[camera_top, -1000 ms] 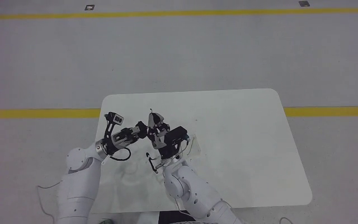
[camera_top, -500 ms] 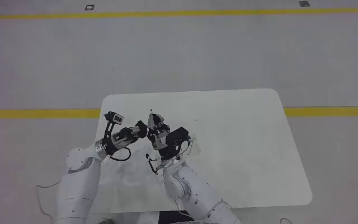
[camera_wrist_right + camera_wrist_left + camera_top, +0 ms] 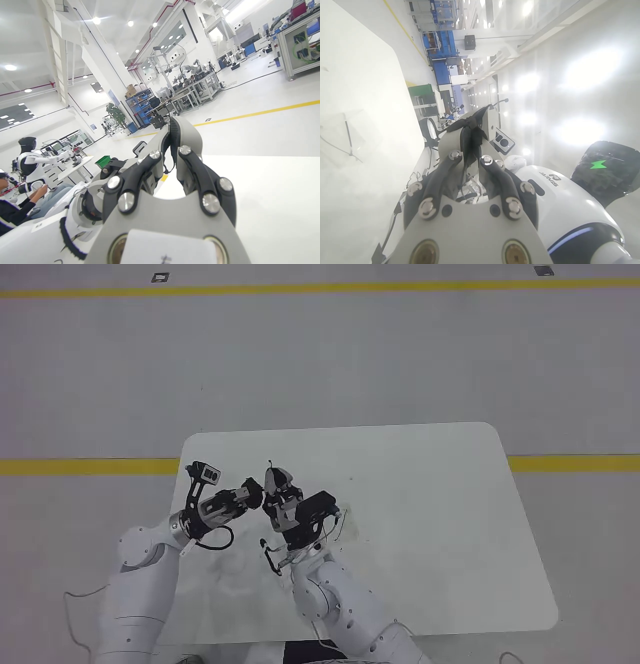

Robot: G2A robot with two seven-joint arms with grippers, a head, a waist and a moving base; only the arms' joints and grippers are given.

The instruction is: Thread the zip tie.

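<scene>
While both claws hang close together over the table [image 3: 430, 514], my right claw [image 3: 276, 479] is pinched tight on the zip tie [image 3: 270, 467], whose thin end pokes past the tips. Left claw [image 3: 252, 496] is also pinched closed just beside; its contents cannot be told.

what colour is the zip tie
Black. The zip tie shows best in the right wrist view, against the white table.

- My top camera looks straight down from well above on the whole table [image 3: 420, 514]; the wrist views start near its 9 o'clock side.
- Left wrist camera sits tight behind the left gripper [image 3: 472, 130], facing the hall [image 3: 445, 50].
- Right likewise behind the right gripper [image 3: 171, 132]; all share the table.
</scene>
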